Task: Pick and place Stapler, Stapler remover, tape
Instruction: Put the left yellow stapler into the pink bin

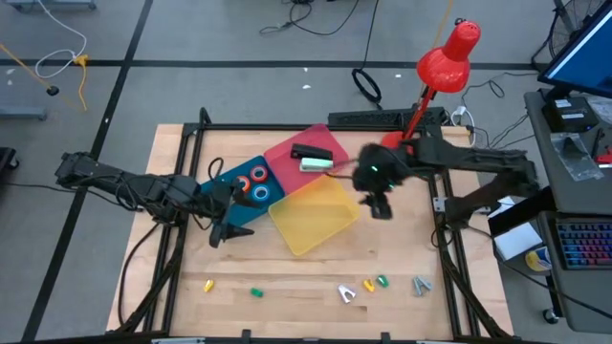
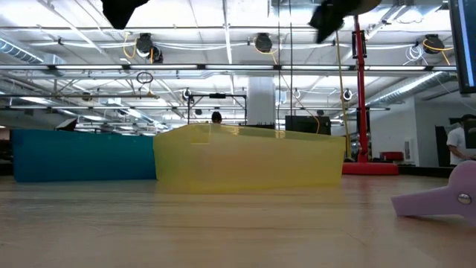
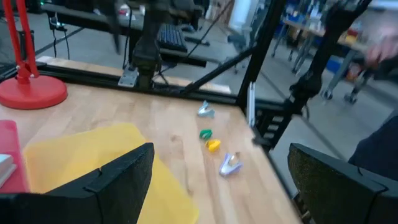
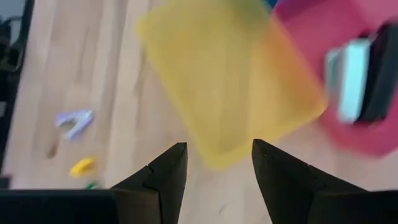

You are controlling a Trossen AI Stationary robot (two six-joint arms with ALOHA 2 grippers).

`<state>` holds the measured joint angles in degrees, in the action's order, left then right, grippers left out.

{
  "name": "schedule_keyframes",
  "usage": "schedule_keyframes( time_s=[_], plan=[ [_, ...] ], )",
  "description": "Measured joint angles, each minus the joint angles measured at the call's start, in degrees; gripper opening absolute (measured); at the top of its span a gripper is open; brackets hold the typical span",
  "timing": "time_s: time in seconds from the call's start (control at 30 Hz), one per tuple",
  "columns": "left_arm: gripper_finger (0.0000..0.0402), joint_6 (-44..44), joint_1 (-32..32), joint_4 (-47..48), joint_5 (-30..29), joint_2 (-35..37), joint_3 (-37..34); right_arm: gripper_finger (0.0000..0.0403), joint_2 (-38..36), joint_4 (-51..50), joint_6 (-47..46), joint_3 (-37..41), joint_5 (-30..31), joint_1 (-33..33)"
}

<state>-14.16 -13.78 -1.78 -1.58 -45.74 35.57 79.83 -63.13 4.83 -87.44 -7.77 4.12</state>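
Judging progress: staplers [image 1: 311,158] are seen in the red plastic tray [image 1: 287,153], tape rolls [image 1: 251,183] in the blue tray [image 1: 229,177]; small coloured staple removers [image 1: 359,290] are left on the wooden surface [image 1: 287,277], yellow tray [image 1: 311,218] unfilled. Right tool [image 1: 380,208] closing, empty above it; left tool [image 1: 225,229] open.

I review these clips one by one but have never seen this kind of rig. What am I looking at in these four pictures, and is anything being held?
Two dark robot arms work at a wooden table. One picture looks straight down, one looks level across the tabletop, and two come from cameras on the arms' wrists.

From above, three trays sit together: a blue tray holding tape rolls, a pink tray holding two staplers, and an empty yellow tray. Small coloured staple removers lie along the near edge. A red desk lamp stands at the back.

The left gripper hangs open beside the blue tray. The right gripper is closing at the yellow tray's edge. Neither holds anything.
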Motion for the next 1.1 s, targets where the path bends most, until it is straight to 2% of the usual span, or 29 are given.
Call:
schedule_keyframes(
  time_s=[0.2, 0.47, 0.6, 0.8, 1.1],
  plan=[
    [0.0367, -4.22, 0.00, -3.30, -0.02, 0.00, 0.00, 0.0168, -13.42, 4.84, -10.31, 16.86, 0.25, -4.10],
    [0.0367, -7.68, 0.00, -5.92, -0.07, 0.02, 0.00, 0.0156, -32.08, 19.24, -22.69, 39.25, 0.09, -4.61],
    [0.0367, -11.25, -0.04, -6.04, -0.30, 0.00, 0.00, 0.0157, -39.16, 26.52, -27.61, 47.21, -4.10, -4.61],
    [0.0367, -13.44, -1.95, -6.04, -4.21, 0.00, 0.00, 0.0155, -45.44, 35.08, -31.35, 56.32, -11.62, -4.61],
    [0.0367, -19.05, -6.28, -6.04, -8.93, -0.02, 0.00, 0.0157, -47.82, 40.50, -32.91, 62.92, -11.91, -4.61]
  ],
)
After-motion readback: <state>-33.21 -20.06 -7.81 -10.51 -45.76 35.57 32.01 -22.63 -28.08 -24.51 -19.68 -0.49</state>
